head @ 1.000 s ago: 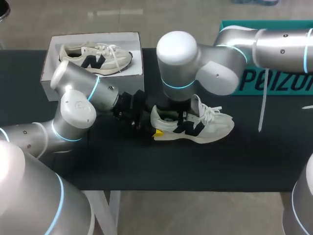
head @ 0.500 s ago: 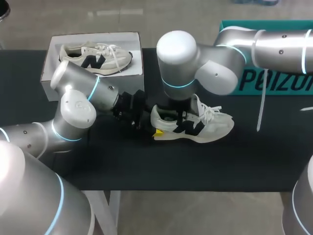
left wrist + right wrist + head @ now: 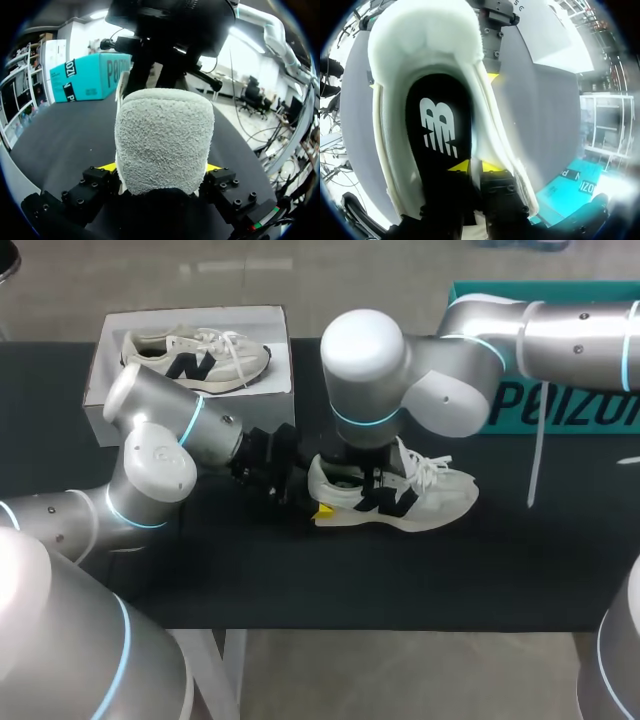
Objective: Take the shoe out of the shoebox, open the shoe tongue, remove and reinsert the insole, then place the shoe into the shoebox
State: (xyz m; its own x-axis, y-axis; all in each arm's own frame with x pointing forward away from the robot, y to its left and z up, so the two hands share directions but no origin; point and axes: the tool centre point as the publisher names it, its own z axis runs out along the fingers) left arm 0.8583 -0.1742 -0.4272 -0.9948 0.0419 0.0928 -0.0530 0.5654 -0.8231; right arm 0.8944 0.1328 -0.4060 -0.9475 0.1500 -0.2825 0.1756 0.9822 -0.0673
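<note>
A pale sneaker with a black logo lies on its sole mid-table, toe to the right. My left gripper grips the sneaker's heel, one yellow tip pressed against each side. My right gripper reaches down from above into the shoe's mouth. In the right wrist view its fingertips stand a narrow gap apart over the edge of the black insole, which lies flat inside the shoe. The right gripper holds nothing that I can see.
An open white shoebox at the back left holds a second matching sneaker. A teal box stands at the back right, behind my right arm. Bare black tabletop lies in front of the shoe.
My right arm's upper joint has shifted slightly down and right above the shoe. The shoe and the left arm have not moved.
</note>
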